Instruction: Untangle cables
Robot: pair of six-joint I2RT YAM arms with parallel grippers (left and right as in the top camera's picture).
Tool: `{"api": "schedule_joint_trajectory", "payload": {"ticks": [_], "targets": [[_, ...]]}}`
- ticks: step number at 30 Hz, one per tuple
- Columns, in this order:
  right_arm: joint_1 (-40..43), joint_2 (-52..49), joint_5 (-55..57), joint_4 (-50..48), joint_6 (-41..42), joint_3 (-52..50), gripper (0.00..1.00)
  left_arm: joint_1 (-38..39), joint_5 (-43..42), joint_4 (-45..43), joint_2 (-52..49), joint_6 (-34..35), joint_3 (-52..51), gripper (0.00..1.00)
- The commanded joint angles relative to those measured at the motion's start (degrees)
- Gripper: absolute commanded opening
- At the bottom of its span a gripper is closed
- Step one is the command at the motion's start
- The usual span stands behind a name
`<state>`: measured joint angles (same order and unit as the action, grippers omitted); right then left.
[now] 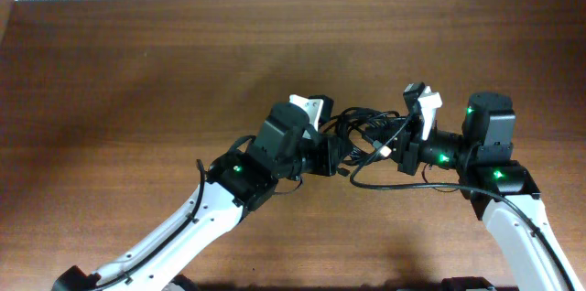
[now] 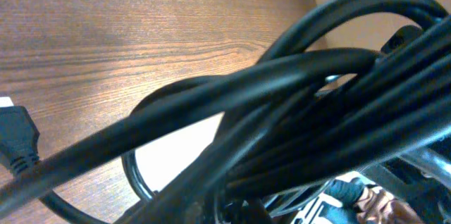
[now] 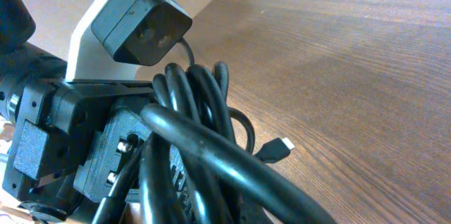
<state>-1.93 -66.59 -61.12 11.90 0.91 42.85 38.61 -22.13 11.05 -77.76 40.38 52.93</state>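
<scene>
Left arm (image 1: 183,227) and right arm (image 1: 517,222) angled inward, jaws gripping cables (image 1: 359,124)

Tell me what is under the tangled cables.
Bare wooden table shows beneath the cables, with one plug end over it. The wood directly below the dense bundle is covered by the cords themselves.

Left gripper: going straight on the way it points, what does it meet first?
The cables: the left gripper is shut in the tangle itself. Just beyond, roughly in line, sits the right gripper; the gap is hard to judge.
</scene>
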Motion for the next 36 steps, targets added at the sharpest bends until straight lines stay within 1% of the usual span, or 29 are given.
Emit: {"api": "schedule_joint_trajectory", "payload": {"ticks": [1,5,11,15,20,23,24,29,30,32,33,34,36], "targets": [[0.09,0.33,-1.01,-0.48,-0.31,0.2,0.04,0.7,-2.49,0.39,-0.02,-0.72,0.28,0.0],[0.09,0.33,-1.01,-0.48,-0.31,0.2,0.04,0.7,-2.51,0.57,-0.02,-0.72,0.28,0.0],[0.09,0.33,-1.01,-0.48,-0.31,0.2,0.04,0.7,-2.54,2.34,-0.02,-0.74,0.28,0.09],[0.09,0.33,-0.96,-0.48,-0.33,0.2,0.04,0.7,-2.56,3.21,0.11,-0.76,0.28,0.09],[0.11,0.33,0.28,0.35,-0.72,0.2,0.04,0.7,-2.49,3.17,2.69,-1.07,0.28,0.2],[0.09,0.33,0.26,0.35,-0.7,0.2,0.04,0.61,-2.1,3.21,4.07,-1.7,0.28,0.23],[0.09,0.33,0.26,0.35,-0.7,0.2,0.04,0.61,-2.1,3.21,4.07,-2.75,0.28,0.23],[0.09,0.33,0.26,0.35,-0.7,0.2,0.04,0.61,-2.1,4.07,4.07,-2.91,0.28,0.21],[0.09,0.33,0.26,0.35,-0.7,0.2,0.04,0.61,-2.1,4.07,4.07,-2.91,0.28,0.17],[0.09,0.33,0.26,0.35,-0.7,0.2,0.04,0.61,-2.1,4.09,4.07,-2.91,0.28,0.05],[0.09,0.33,0.26,0.35,-0.7,0.2,0.04,0.61,-2.08,4.09,4.07,-2.91,0.28,0.02],[0.09,0.33,0.26,0.35,-0.7,0.2,0.04,0.61,-2.03,4.07,4.07,-2.91,0.28,0.0],[0.09,0.33,0.26,0.35,-0.7,0.2,0.04,0.61,-1.29,4.15,4.07,-2.91,0.28,0.0]]}}
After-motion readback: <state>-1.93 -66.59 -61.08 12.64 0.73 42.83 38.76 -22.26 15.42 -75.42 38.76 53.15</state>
